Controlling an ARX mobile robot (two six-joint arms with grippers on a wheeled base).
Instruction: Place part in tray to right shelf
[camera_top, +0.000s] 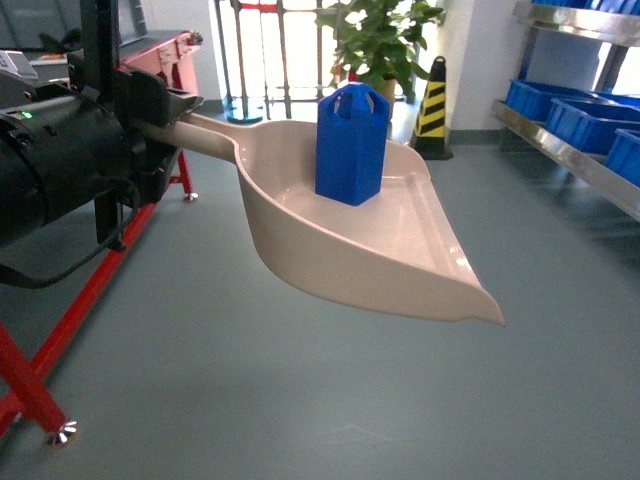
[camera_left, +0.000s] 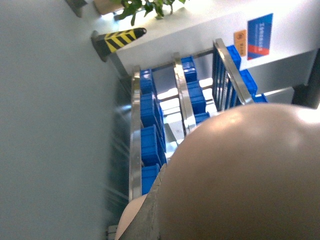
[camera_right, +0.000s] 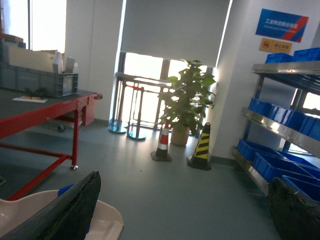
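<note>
Blue part upright in beige tray, left gripper clamped on its handle.

Warehouse floor — steel shelf of blue crates, conveyor.

Wall signs only. Blue sign with white Chinese characters, too small to read, high on the white wall above the right shelf; small orange sign just below it, text illegible. Left wrist view shows the same blue sign and orange sign, blurred, unreadable. No readable numbers or brands.
</note>
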